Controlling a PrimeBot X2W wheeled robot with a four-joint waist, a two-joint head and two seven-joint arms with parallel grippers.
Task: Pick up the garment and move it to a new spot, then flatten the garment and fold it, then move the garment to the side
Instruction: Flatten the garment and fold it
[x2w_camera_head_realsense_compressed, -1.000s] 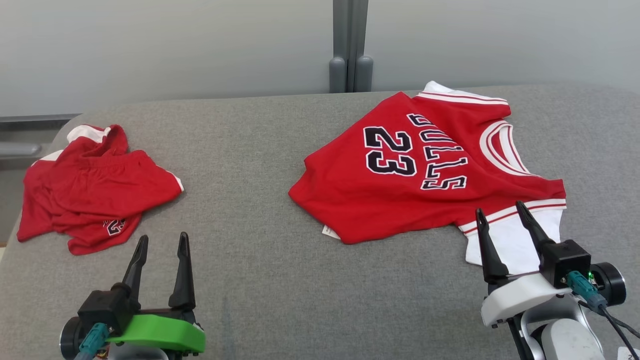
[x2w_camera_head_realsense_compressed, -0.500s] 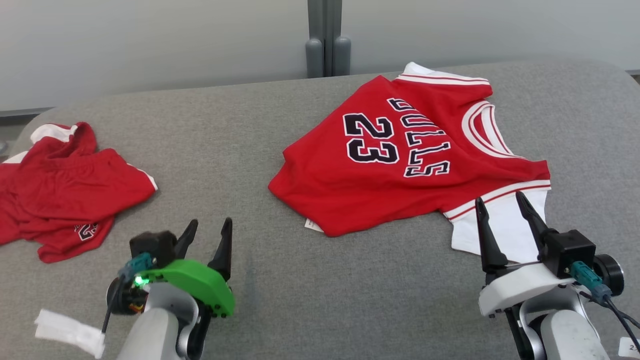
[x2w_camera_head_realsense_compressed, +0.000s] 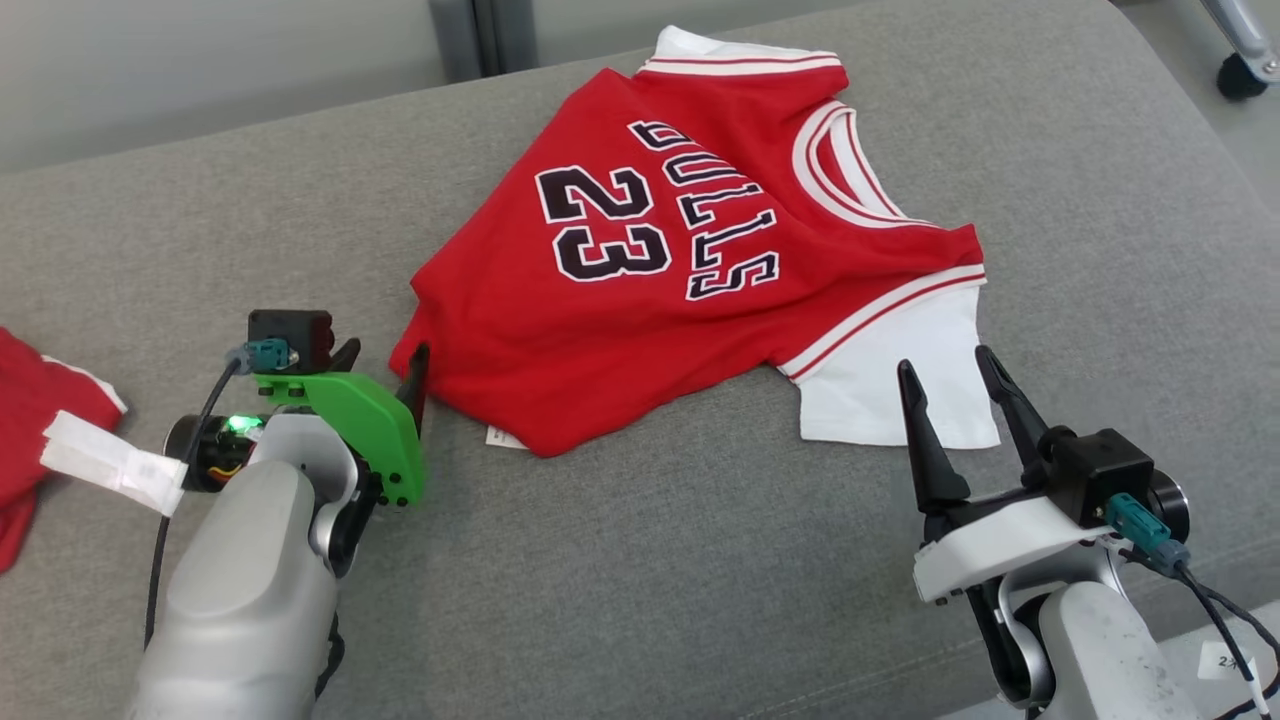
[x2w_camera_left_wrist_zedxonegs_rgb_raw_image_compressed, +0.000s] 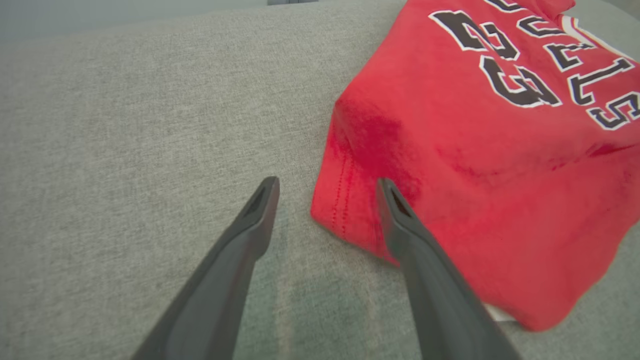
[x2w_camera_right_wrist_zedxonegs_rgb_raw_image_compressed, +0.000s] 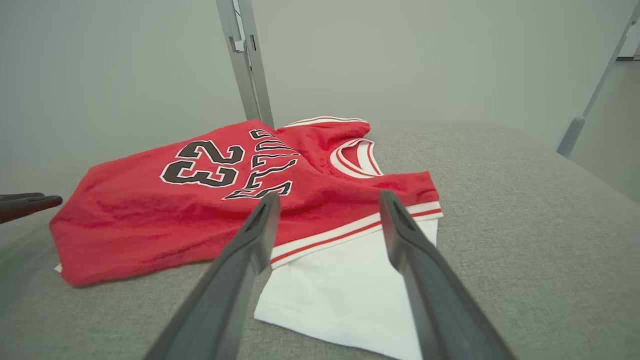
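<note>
I am working on the first step, as I judge it: the pick-up of the garment, which is not yet lifted. The red jersey (x2w_camera_head_realsense_compressed: 660, 290) is lying spread on the grey cushion (x2w_camera_head_realsense_compressed: 650, 580), toward the far side, number side up, ahead of both grippers.

My left gripper (x2w_camera_head_realsense_compressed: 383, 352) is standing wide open and holding nothing. In the left wrist view the hem corner of the jersey is lying between its two fingers, with one finger over the red cloth (whether it is touching the cloth I cannot tell). My right gripper (x2w_camera_head_realsense_compressed: 945, 362) is also wide open and empty, hovering just before the white sleeve (x2w_camera_head_realsense_compressed: 890, 390).

The next move, I think, is asking only the left gripper to go down onto the cloth and close on the hem corner, without pinching the cushion cover, while the right stays open and off the cloth.

Counting, I am seeing:
- two grippers
- one jersey with two white sleeves
- one small white tag (x2w_camera_head_realsense_compressed: 503, 437) at its hem
- one other red garment (x2w_camera_head_realsense_compressed: 30, 420), partly cut by the left edge
</note>
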